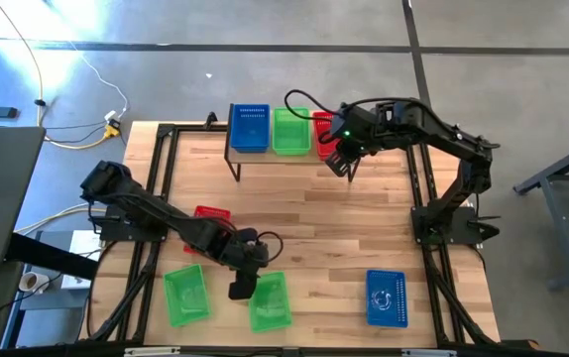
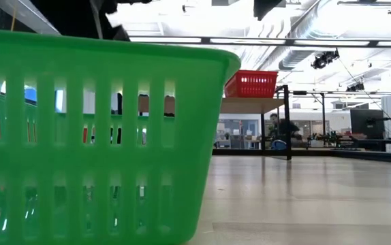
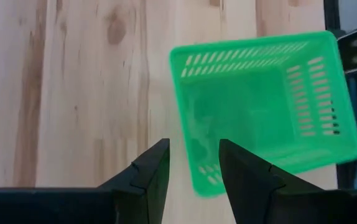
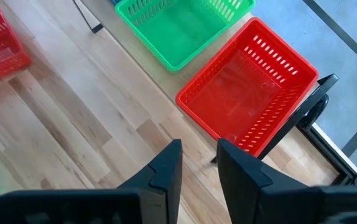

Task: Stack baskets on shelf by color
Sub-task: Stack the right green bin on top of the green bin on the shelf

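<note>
Left gripper (image 3: pixel 193 163): fingers slightly parted, empty, above the near rim of a green basket (image 3: pixel 265 106) at the table's front edge. Right gripper (image 4: pixel 197 163): narrow gap, empty, just off the shelf (image 1: pixel 233 152) edge by the red basket (image 4: pixel 247 93). Bare wood (image 1: pixel 314 213) between us.

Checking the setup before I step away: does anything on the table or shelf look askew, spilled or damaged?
Nothing looks spilled or damaged. The two green baskets near the front edge lie slightly skewed to the table's edges, and the red basket sits at the shelf's far right end, close to its edge.
</note>
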